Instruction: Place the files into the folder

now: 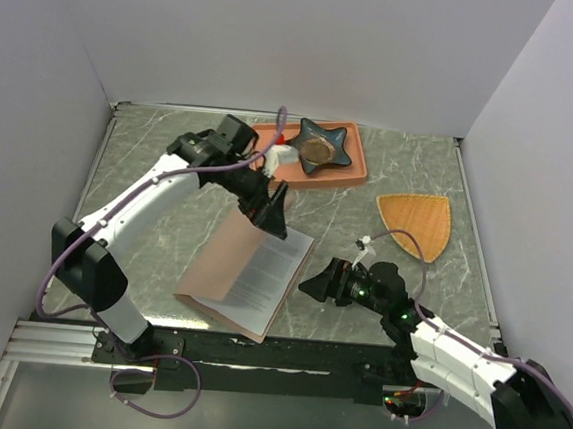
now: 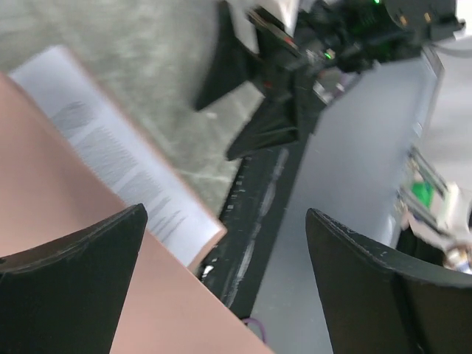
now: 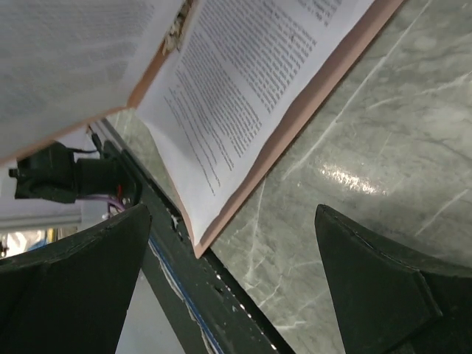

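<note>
Grey-green marble tabletop, white walls on three sides. A salmon-orange rimmed tray (image 1: 348, 177) sits at the far middle of it and holds a dark star-shaped dish (image 1: 325, 146).

The folder (image 1: 217, 259) lies nearer the arm bases than the tray and slightly to its left. It is half open, like a tent. Its long axis runs from the tray end down toward the near edge and slants leftward as it comes nearer, so the far short edge points roughly at the tray. The right-hand cover lies flat on the marble with the files (image 1: 273, 272) on it, their long side along the same axis and the print facing up. The left-hand cover is raised, hinged along the spine. In the right wrist view a small silver clip (image 3: 175, 33) shows at the fold, and a printed sheet also lies against the inside of the raised cover.

The left gripper (image 1: 273, 225) is at the folder's tray-side end, at the top of the raised cover. Its fingers are spread wide, and one finger (image 2: 74, 284) is against the pink card.

The right gripper (image 1: 311, 282) is low over the marble just beside the flat cover's right edge, further from the tray than the left one. Its jaws are wide apart and nothing is between them.

An orange fan-shaped mat (image 1: 418, 222) lies to the right of the tray and a little nearer.
</note>
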Action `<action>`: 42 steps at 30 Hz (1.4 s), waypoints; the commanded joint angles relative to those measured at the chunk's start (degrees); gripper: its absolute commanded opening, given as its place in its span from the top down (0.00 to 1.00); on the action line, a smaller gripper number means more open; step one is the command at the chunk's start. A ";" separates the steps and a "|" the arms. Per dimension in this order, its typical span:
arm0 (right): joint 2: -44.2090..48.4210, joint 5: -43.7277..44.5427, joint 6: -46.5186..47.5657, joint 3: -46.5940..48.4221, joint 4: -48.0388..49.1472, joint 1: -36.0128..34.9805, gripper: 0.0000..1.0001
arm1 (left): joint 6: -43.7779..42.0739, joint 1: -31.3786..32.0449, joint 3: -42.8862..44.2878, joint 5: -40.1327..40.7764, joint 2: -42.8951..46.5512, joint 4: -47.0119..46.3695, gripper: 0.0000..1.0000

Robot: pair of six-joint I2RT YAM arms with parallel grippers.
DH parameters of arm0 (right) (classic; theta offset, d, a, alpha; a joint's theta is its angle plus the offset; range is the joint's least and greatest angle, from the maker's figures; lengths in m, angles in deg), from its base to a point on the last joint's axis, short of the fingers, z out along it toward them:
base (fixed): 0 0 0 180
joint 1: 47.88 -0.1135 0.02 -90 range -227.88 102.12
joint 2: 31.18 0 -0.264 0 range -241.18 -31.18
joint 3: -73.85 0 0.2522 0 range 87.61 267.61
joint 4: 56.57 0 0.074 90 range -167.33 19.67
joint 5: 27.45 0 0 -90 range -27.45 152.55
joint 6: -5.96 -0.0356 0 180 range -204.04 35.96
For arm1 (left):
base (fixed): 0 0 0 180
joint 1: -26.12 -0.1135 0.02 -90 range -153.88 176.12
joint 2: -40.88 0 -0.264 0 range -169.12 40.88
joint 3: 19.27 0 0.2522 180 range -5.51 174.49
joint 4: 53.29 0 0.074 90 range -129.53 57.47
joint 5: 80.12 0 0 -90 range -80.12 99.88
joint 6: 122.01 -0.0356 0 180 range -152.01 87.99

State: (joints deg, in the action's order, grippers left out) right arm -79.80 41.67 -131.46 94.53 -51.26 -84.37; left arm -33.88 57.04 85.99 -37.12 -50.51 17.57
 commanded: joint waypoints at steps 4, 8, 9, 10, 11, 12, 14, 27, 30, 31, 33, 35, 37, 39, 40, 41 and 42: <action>6.87 5.50 0.83 3.01 -9.21 -0.07 0.00 | 0.20 5.12 1.65 -1.97 -2.65 -3.14 0.04; 5.38 5.42 1.98 6.25 -10.63 -0.07 0.00 | -1.64 4.33 6.92 5.68 -1.86 -0.94 0.04; 4.07 5.42 2.68 7.14 -11.15 -0.07 0.00 | -1.82 2.50 7.89 8.39 -1.25 -0.85 0.04; 2.93 5.42 3.12 8.19 -13.25 -0.16 0.00 | -2.43 1.09 7.81 9.20 0.59 -0.85 0.04; 1.53 5.59 3.56 10.64 -14.31 -0.07 0.00 | -3.57 -0.58 7.38 10.34 1.65 -1.29 0.04; -1.10 5.07 4.17 11.53 -14.41 -0.16 0.00 | -4.36 -4.16 5.28 11.57 2.88 -1.81 0.04; -5.66 4.63 4.09 13.90 -14.50 -0.16 0.00 | -9.17 -7.87 0.12 17.10 6.22 -3.31 0.04; -31.79 4.80 1.10 27.97 -13.80 -0.16 0.00 | -34.16 -22.04 -39.81 44.80 13.88 -28.61 0.01; -36.53 4.89 1.01 31.22 -13.80 -0.16 0.00 | -35.31 -22.04 -41.93 45.86 10.99 -29.76 0.01; -37.76 4.71 0.75 32.62 -13.62 -0.07 0.00 | -35.92 -22.04 -42.54 46.12 10.54 -30.20 0.02; -41.45 3.67 -0.21 33.95 -13.45 0.01 0.00 | -36.36 -22.04 -44.57 45.69 9.66 -30.99 0.02; -44.35 3.40 -0.74 35.62 -13.18 0.02 0.00 | -36.01 -21.69 -45.62 43.76 9.31 -30.74 0.01; -45.94 3.48 -1.01 37.28 -13.27 0.02 0.00 | -35.92 -20.81 -46.32 41.38 9.65 -30.30 0.01; -47.96 3.66 -0.49 38.69 -14.32 0.45 0.00 | -36.36 -19.59 -48.08 40.94 10.53 -30.47 0.01; -48.58 3.66 -0.39 39.83 -14.50 0.72 0.00 | -36.54 -19.06 -48.61 40.76 10.62 -30.73 0.01; -49.63 3.66 -0.22 40.28 -14.85 1.24 0.00 | -36.45 -18.53 -49.14 40.59 10.62 -30.39 0.01; -50.16 3.48 -0.13 40.89 -14.85 1.68 0.00 | -35.93 -17.48 -49.14 40.50 10.28 -30.21 0.01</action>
State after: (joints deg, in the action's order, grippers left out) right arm -126.60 44.12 -132.00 132.98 -63.81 -84.02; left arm -68.74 37.08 37.97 6.05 -41.22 -11.54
